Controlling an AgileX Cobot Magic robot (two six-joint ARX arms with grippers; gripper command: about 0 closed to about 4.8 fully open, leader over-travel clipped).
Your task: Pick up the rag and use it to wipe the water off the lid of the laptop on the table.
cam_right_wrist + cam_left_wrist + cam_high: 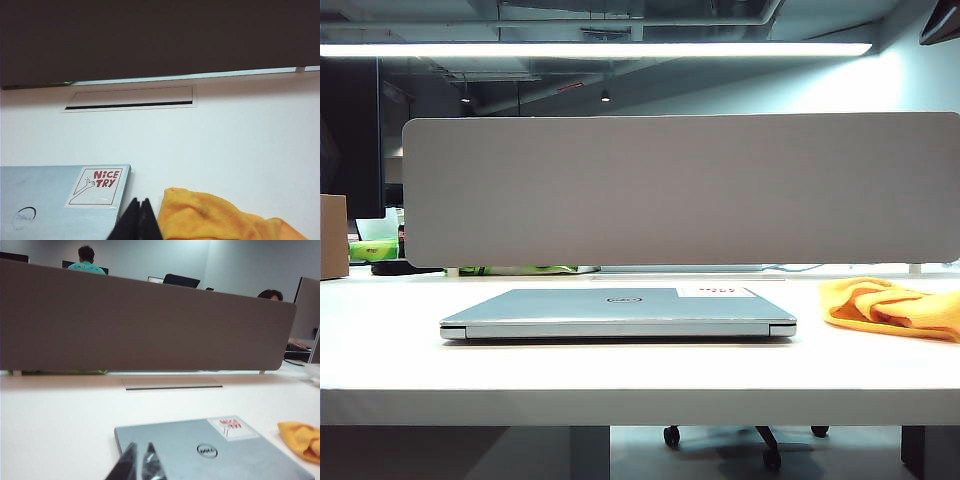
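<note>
The closed silver-grey laptop (620, 312) lies on the white table (620, 375), its lid (580, 300) facing up with a round logo and a white red-printed sticker (97, 186). I cannot make out any water on the lid. The yellow-orange rag (890, 308) lies crumpled on the table to the right of the laptop, held by nothing. Only the tips of my right gripper show in the exterior view. My left gripper (141, 446) is held up in front of the laptop, short of it, tips almost together and empty. My right gripper (140, 201) is shut and empty, between the laptop (45, 195) and the rag (210, 217).
A long grey divider panel (680, 190) stands along the table's far edge. A cable slot (130, 97) is set into the table just before it. A cardboard box (332, 236) sits at the far left. Office chairs and people show beyond the panel.
</note>
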